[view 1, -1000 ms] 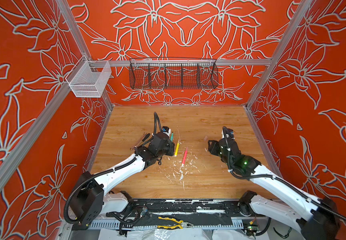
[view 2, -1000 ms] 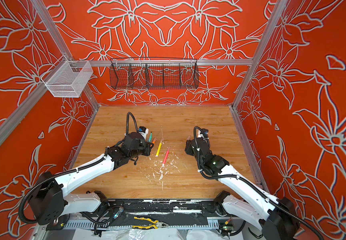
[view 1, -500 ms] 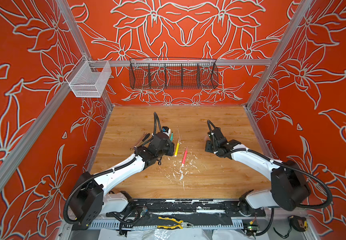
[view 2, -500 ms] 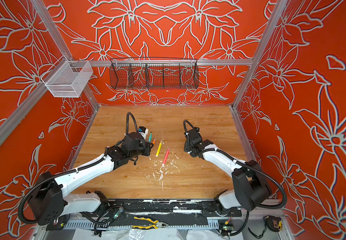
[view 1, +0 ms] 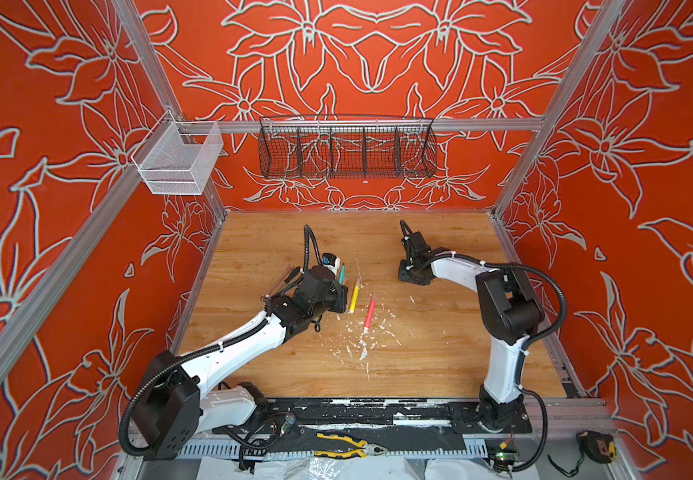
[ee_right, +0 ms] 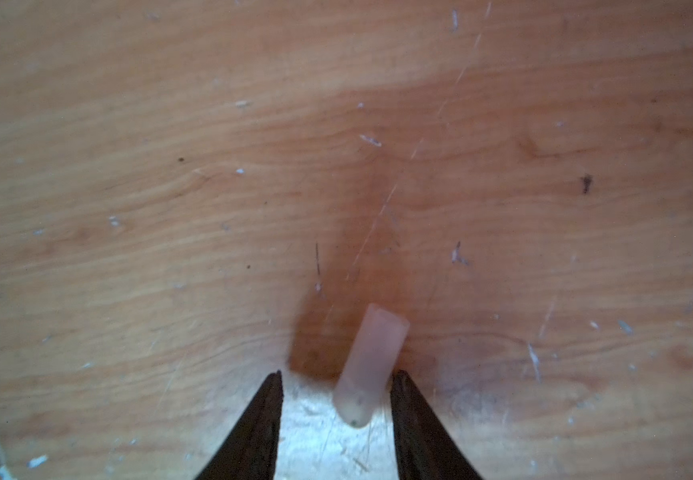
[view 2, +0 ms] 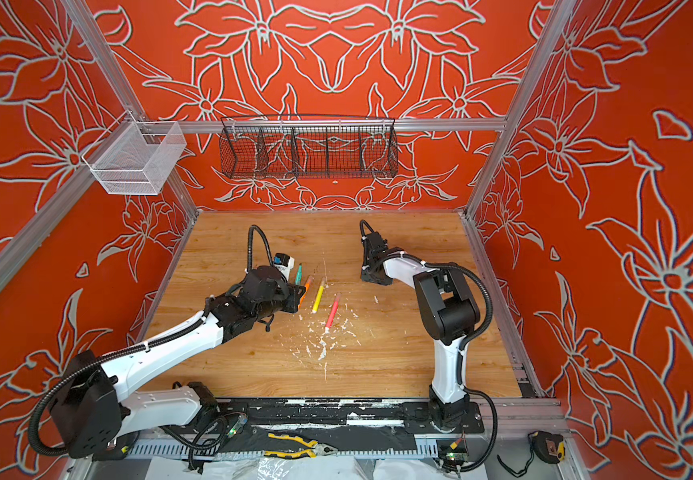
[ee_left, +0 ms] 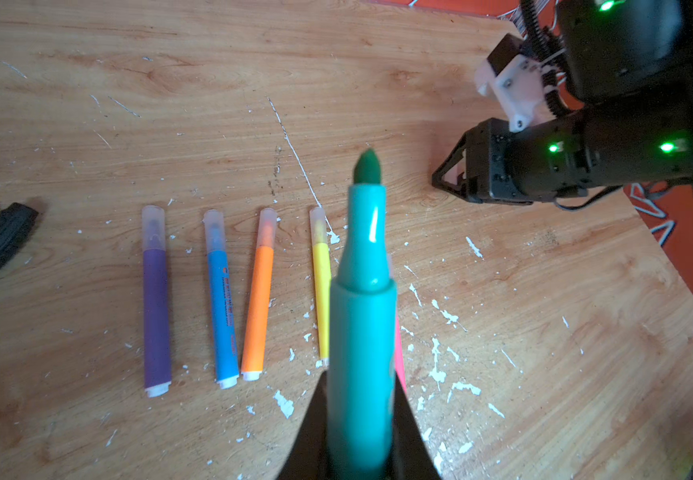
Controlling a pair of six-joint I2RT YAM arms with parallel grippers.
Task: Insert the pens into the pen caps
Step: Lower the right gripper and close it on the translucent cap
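Right claw (ee_right: 338,374): jaws apart, straddling a translucent pen cap (ee_right: 371,361) lying on the tabletop (ee_right: 170,166). Not clamped yet: the cap touches one jaw, w/ a clear gap to the other. Cap's long axis runs approx. along the claw's reach, slightly skewed. Its rounded closed end sits btwn the tips; the flat end, prob. the open mouth, points away from the claw. A squeeze would catch it across its width near the closed end, tho the skew may roll it.

Left claw (ee_left: 359,388): clenched on the green pen (ee_left: 363,291) by the barrel, bare tip out ahead, toward the back wall. In a top view the right claw (view 1: 413,278) sits right of centre, well apart from the left one, so the cap is the right arm's by far.

Purple pen (ee_left: 156,299), blue pen (ee_left: 222,307), orange pen (ee_left: 258,299), yellow pen (ee_left: 320,291) lie side by side near the left claw, each capped. Pink-red pen (view 1: 370,309) is just right of them.
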